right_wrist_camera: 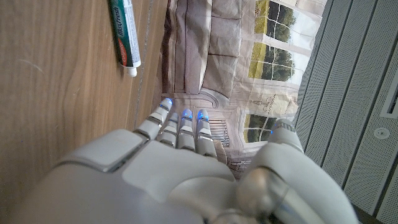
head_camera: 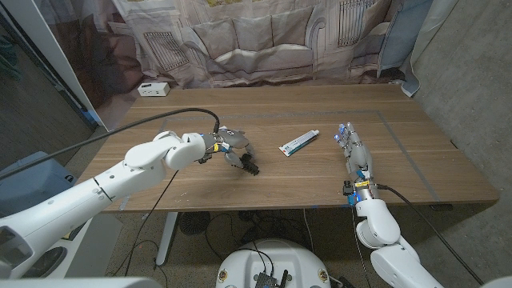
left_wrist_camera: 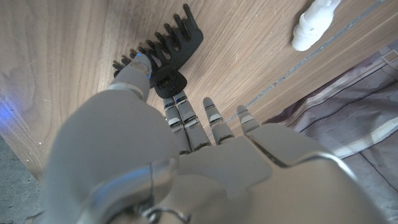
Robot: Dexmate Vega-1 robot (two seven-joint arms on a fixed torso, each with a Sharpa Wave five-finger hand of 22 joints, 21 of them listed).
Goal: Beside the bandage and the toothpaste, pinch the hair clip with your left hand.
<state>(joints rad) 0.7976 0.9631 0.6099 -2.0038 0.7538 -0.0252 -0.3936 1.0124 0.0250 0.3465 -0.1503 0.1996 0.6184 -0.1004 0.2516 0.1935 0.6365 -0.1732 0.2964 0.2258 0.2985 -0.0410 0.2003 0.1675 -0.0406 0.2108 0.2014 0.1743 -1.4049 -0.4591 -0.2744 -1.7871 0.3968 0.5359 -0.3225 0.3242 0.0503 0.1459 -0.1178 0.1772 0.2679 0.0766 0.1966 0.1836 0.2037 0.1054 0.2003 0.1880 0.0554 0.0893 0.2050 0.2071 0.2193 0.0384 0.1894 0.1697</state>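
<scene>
A black toothed hair clip (head_camera: 250,166) (left_wrist_camera: 168,46) sits at the tips of my left hand (head_camera: 226,146) (left_wrist_camera: 186,162), near the middle of the wooden table (head_camera: 200,104). In the left wrist view the thumb and fingers are still part open around the clip's handle, with its teeth pointing away from the palm. A white and green toothpaste tube (head_camera: 298,143) (left_wrist_camera: 314,25) (right_wrist_camera: 122,31) lies just right of the clip. Further right, my right hand (head_camera: 352,150) (right_wrist_camera: 186,168) stands with its fingers straight and apart, holding nothing.
A small white box (head_camera: 152,89) sits at the table's far left corner. A curtain printed with a sofa (head_camera: 256,40) hangs behind the table. A black cable (head_camera: 160,118) arcs over my left arm.
</scene>
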